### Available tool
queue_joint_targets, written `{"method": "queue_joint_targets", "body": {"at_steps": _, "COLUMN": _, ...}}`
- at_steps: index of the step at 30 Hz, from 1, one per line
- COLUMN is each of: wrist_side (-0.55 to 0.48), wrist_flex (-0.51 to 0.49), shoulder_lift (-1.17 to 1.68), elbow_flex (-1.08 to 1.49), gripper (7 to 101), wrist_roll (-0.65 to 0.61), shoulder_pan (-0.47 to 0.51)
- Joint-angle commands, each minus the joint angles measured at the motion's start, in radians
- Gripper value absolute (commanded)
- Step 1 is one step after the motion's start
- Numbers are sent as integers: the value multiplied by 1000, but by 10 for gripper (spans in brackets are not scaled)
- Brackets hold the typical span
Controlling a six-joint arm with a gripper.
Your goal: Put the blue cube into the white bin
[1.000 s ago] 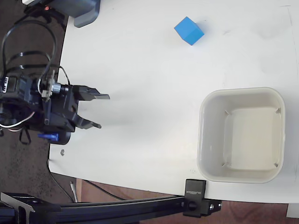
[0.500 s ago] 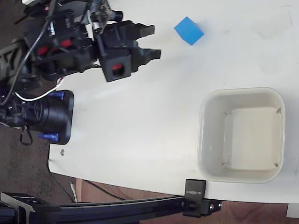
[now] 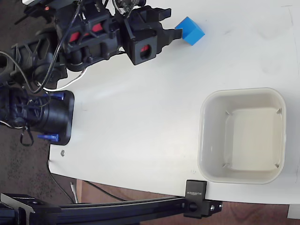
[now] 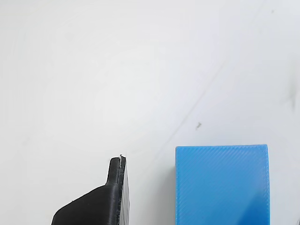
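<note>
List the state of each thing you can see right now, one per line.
Cube: on the table, outside the bin, not gripped.
Bin: upright, empty.
End effector: open, fingertips at the cube's left edge in the fixed view; one finger beside the cube in the wrist view, not touching.

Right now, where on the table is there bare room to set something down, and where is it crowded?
In the fixed view, bare tabletop lies between the arm's base and the white bin, and again at the upper right past the blue cube. The bin is empty inside. It is crowded at the upper left, where the gripper reaches the cube.
</note>
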Motion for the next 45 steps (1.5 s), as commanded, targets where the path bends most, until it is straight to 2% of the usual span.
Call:
{"method": "queue_joint_targets", "body": {"at_steps": 1, "wrist_side": 9, "wrist_flex": -32, "shoulder_lift": 14, "elbow_flex": -58, "gripper": 997, "wrist_roll": 3, "shoulder_pan": -8}}
{"method": "queue_joint_targets", "body": {"at_steps": 24, "wrist_side": 14, "wrist_flex": -117, "shoulder_lift": -110, "elbow_flex": -98, "gripper": 965, "wrist_roll": 18, "shoulder_pan": 8}}
{"method": "queue_joint_targets", "body": {"at_steps": 34, "wrist_side": 3, "wrist_flex": -152, "shoulder_lift": -129, "elbow_flex": -78, "gripper": 898, "wrist_roll": 21, "shoulder_pan": 23}}
{"method": "queue_joint_targets", "body": {"at_steps": 38, "wrist_side": -3, "wrist_flex": -152, "shoulder_lift": -133, "elbow_flex": -77, "gripper": 839, "wrist_roll": 21, "shoulder_pan": 32}}
{"method": "queue_joint_targets", "body": {"at_steps": 43, "wrist_side": -15, "wrist_flex": -172, "shoulder_lift": -144, "elbow_flex": -66, "gripper": 825, "wrist_roll": 26, "shoulder_pan": 40}}
{"method": "queue_joint_targets", "body": {"at_steps": 45, "wrist_side": -15, "wrist_flex": -176, "shoulder_lift": -144, "elbow_flex": -60, "gripper": 763, "wrist_roll": 29, "shoulder_pan": 41}}
